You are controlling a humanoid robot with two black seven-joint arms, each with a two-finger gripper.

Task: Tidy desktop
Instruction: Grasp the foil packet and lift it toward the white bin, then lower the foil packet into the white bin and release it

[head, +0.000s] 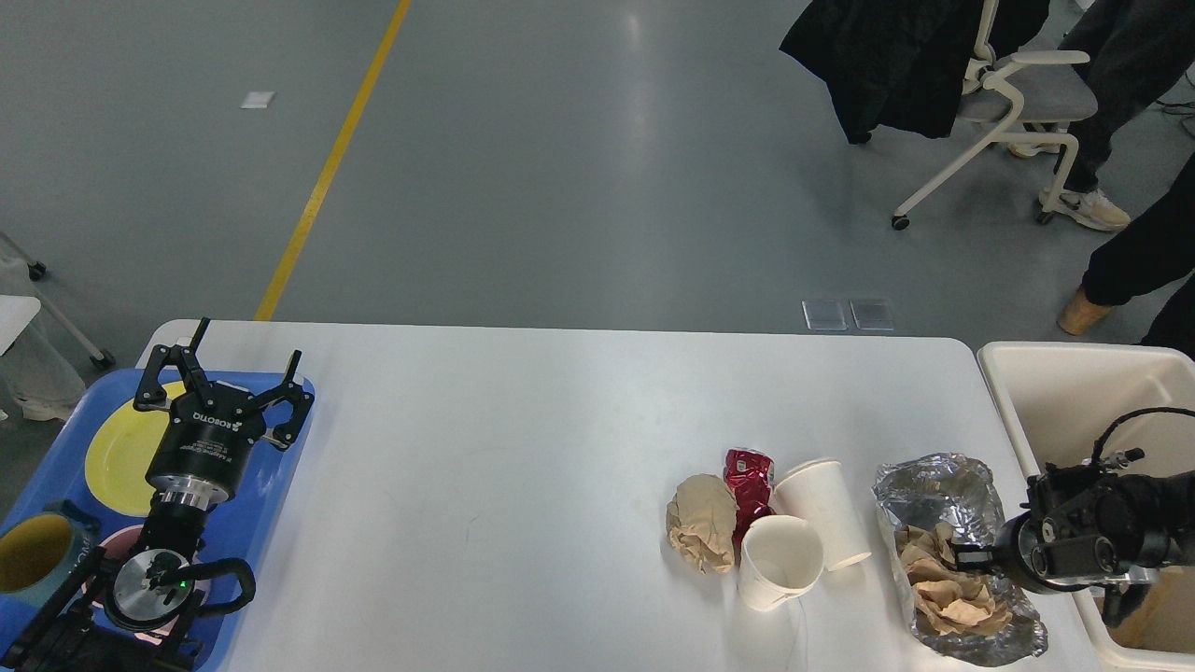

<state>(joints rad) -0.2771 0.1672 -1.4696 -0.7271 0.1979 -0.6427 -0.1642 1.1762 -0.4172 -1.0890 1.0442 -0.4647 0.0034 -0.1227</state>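
Risk: foil tray (943, 485) spilling crumpled brown paper (952, 597) onto the desktop (523, 467).
Our right gripper (962, 558) pinches its edge, we judge; left gripper (219, 373) spread, idle.

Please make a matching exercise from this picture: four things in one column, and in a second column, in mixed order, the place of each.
Things:
1. yellow plate
2. crushed red can
3. crumpled brown paper
4. left claw

Places:
A. inside the foil container
B. between a brown paper ball and a white paper cup
C. on the blue tray
D. over the tray's far right corner

Pairs: 1-C, 2-B, 3-A, 4-D
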